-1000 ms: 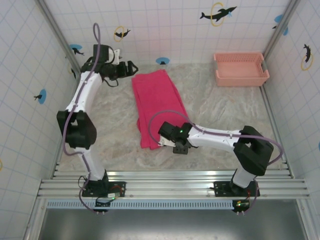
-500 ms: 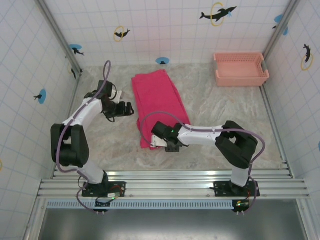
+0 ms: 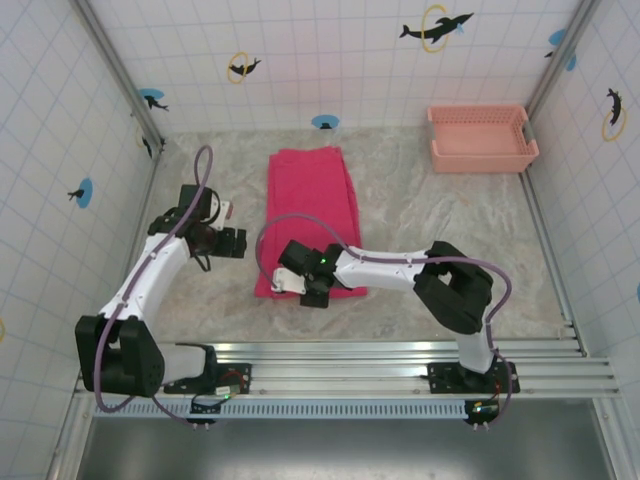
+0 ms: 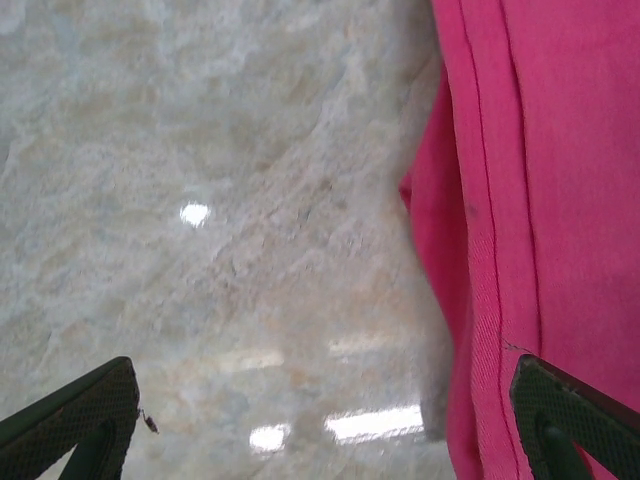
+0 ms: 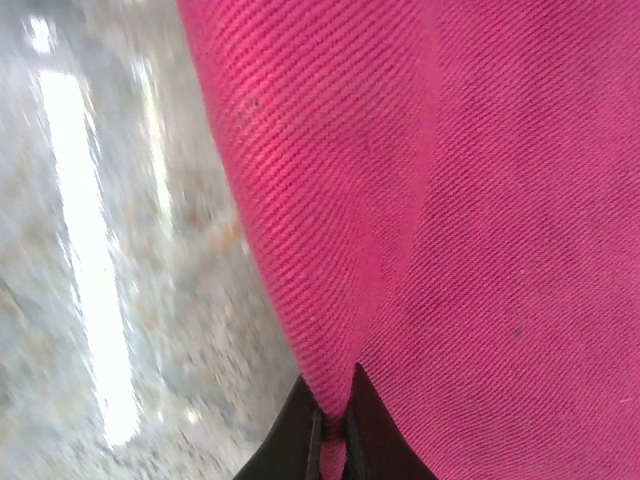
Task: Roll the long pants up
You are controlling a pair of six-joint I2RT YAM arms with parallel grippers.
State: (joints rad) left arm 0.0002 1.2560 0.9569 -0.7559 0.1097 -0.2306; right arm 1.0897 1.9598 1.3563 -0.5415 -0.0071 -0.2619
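The long pants (image 3: 312,205) are magenta-red cloth folded into a long strip that runs from the back of the table toward the front. My right gripper (image 3: 306,288) sits at their near end. In the right wrist view the dark jaws (image 5: 340,425) are shut on a pinched fold of the pants (image 5: 490,200). My left gripper (image 3: 240,243) is open just left of the strip's left edge. In the left wrist view its fingertips (image 4: 75,415) stand wide apart, one over bare table and the other over the hem of the pants (image 4: 545,150); between them lie bare table and the pants' left edge.
A salmon-pink slotted basket (image 3: 481,138) stands in the back right corner. Tiled walls close in the left, back and right sides. A metal rail (image 3: 340,368) runs along the front edge. Marbled table (image 3: 450,230) lies bare right of the pants.
The right jaws closed on the near end of the pants and pulled it leftward. The left arm swung from the far left corner down to the pants' left edge.
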